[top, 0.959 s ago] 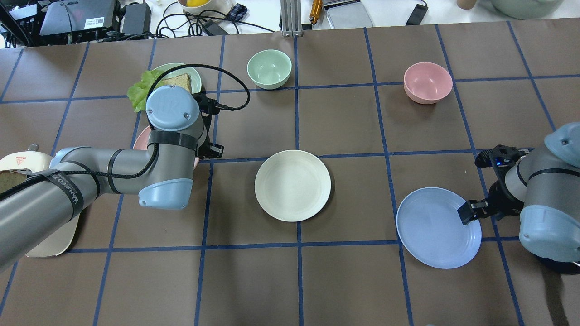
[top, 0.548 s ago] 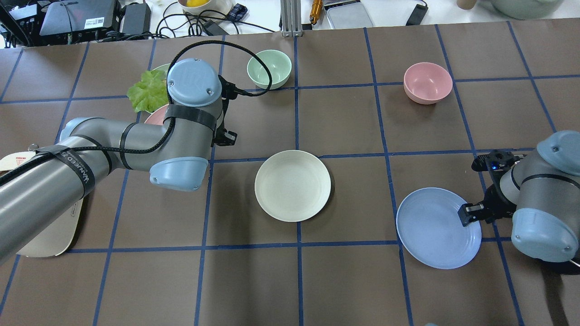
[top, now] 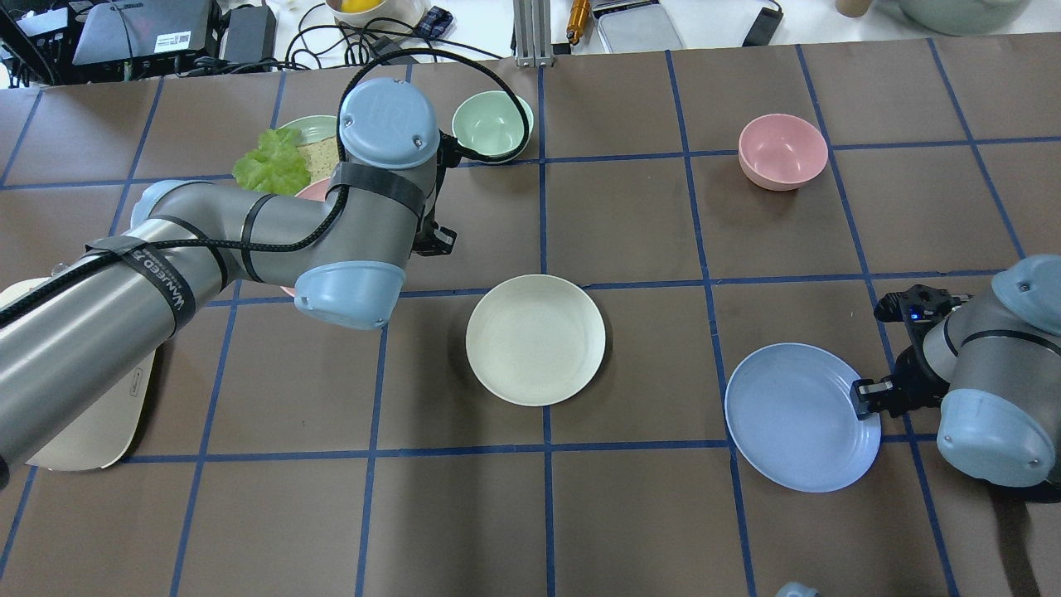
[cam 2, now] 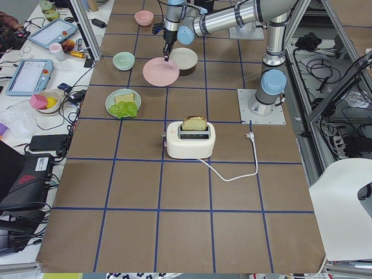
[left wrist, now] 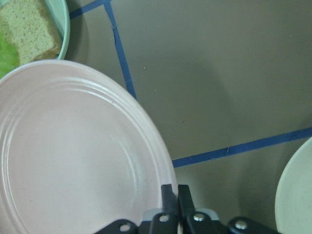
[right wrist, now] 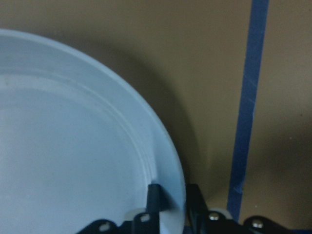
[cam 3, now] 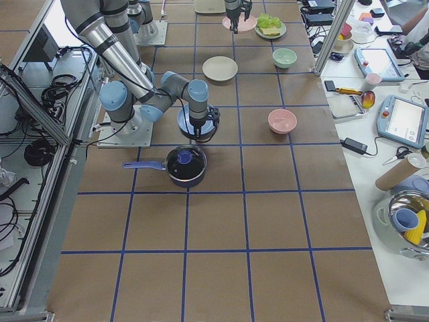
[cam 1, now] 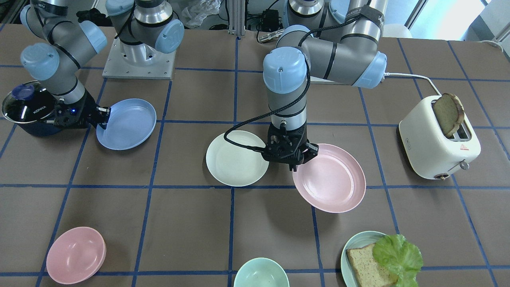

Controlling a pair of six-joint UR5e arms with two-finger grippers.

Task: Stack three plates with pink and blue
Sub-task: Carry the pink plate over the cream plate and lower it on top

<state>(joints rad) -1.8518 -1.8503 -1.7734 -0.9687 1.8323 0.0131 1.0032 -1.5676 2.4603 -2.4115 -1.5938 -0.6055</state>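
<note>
My left gripper (cam 1: 293, 158) is shut on the near rim of the pale pink plate (cam 1: 328, 178) and holds it well above the table, just beside the cream-white plate (cam 1: 236, 158). The left wrist view shows its fingers (left wrist: 168, 195) clamped on the pink plate (left wrist: 73, 156). In the overhead view my arm hides most of the pink plate (top: 315, 191); the cream plate (top: 535, 340) lies flat at the centre. My right gripper (top: 866, 396) is closing on the right rim of the periwinkle blue plate (top: 800, 417), one finger (right wrist: 154, 195) inside the rim and one outside.
A teal plate (cam 1: 350, 244) with bread and lettuce, a mint-green bowl (top: 491, 124) and a pink bowl (top: 782, 151) stand along the far side. A white toaster (cam 1: 438, 139) with a slice in it stands at my left. A lidded dark pot (cam 1: 24, 107) sits behind my right gripper.
My left arm has carried the pink plate to the right and farther out, closer to the cream plate. My right gripper has come down over the blue plate's rim; the blue plate has stayed put.
</note>
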